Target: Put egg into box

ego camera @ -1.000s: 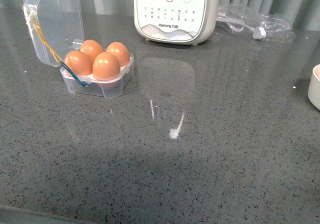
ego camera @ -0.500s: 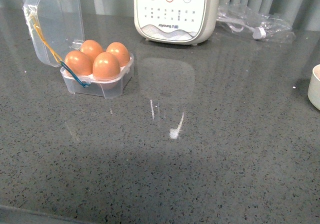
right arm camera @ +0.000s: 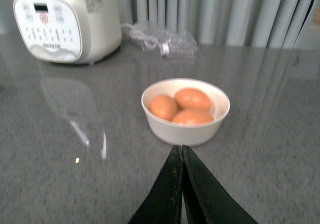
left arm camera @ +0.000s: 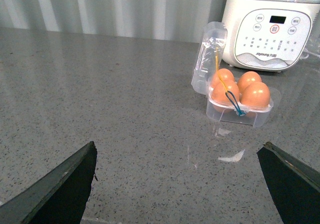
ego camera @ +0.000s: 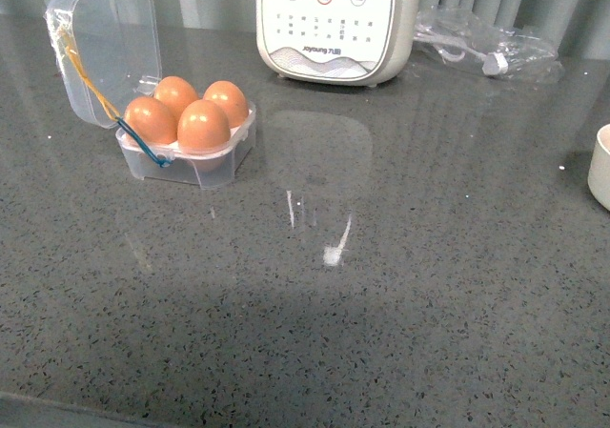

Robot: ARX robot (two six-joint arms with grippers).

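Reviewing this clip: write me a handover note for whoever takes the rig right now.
Left gripper: open, empty, above the counter, camera facing the box.
Right gripper: shut, holding nothing, pointed toward the bowl.
Box: on the left of the counter, lid open, four eggs inside, every slot filled.
Bowl: on the right, three eggs in it.
Done: the box looks full.
Left: no free slot to load; the lid is not yet closed, if that is wanted.

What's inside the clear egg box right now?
Four orange-brown eggs fill the box, one per slot, with its lid open. The front eggs cover part of the rear two, and the slot floors cannot be seen.
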